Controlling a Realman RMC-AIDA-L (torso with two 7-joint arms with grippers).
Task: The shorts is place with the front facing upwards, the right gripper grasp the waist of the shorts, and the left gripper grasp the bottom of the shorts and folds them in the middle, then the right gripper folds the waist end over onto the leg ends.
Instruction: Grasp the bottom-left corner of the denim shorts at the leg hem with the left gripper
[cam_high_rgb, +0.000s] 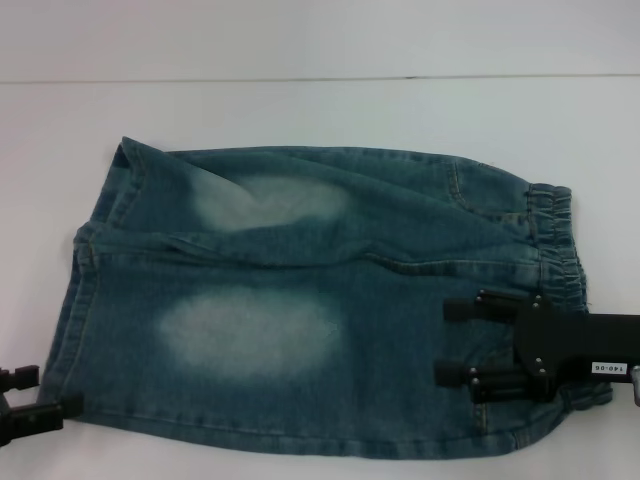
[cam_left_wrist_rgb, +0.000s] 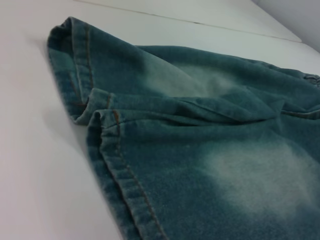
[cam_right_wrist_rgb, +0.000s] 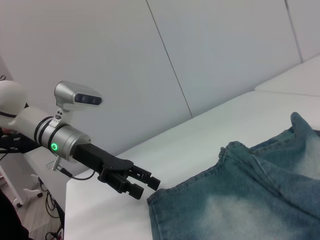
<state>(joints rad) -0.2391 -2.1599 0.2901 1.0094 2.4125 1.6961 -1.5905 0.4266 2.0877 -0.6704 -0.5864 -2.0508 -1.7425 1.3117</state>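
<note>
The shorts (cam_high_rgb: 320, 300) lie flat on the white worktop (cam_high_rgb: 300, 110), front up, with the waist (cam_high_rgb: 555, 235) on the robot's right and the leg ends (cam_high_rgb: 85, 270) on its left. Nearest the robot, the left gripper (cam_high_rgb: 35, 395) sits at the shorts' near left corner, just beside the hem, its jaws apart and holding nothing. The right gripper (cam_high_rgb: 455, 342) hovers over the shorts' near waist side, its two black fingers (cam_high_rgb: 480, 308) spread apart above the denim, pointing toward the legs; the far leg's hem curls up.
</note>
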